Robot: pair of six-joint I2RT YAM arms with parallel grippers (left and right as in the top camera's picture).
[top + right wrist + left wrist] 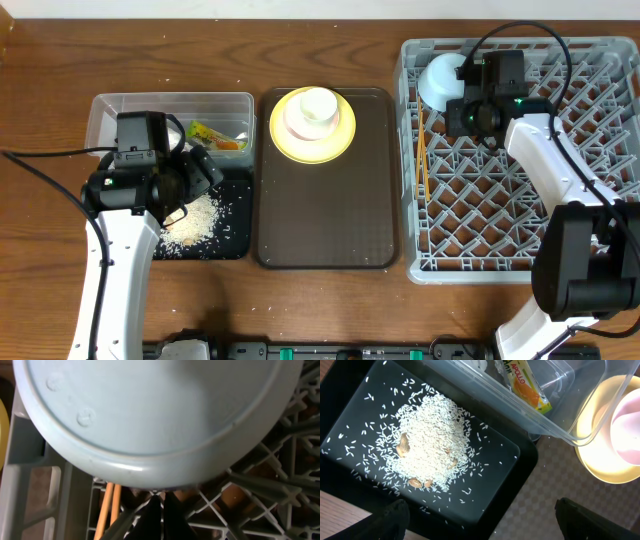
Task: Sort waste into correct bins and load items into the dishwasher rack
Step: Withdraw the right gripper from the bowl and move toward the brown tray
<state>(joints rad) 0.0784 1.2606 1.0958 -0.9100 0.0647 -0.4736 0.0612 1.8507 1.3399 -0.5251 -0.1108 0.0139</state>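
- Wooden table (330,20) carries everything: a grey rack (600,200) on the right, a brown tray (325,220) in the middle, and a clear tub (110,105) and black tray (350,405) on the left.
- The right gripper (156,505) is at the rack's far-left corner. Its jaws are pinched almost together on the rim of the blue bowl (160,415), whose underside fills the wrist view.
- The step in hand looks like seating that bowl. It should go down tilted so the rim drops between pegs, not on top of them.
- Two chopsticks (423,150) lie just beside the bowl along the rack's left edge, so the bowl should stay clear of them.
- The jaws should let go only once the bowl rests on its own.
- The left gripper (485,522) hovers spread wide and empty over the rice (430,440) in the black tray.
- A yellow plate (282,135) and pink bowl (315,110) wait on the brown tray.
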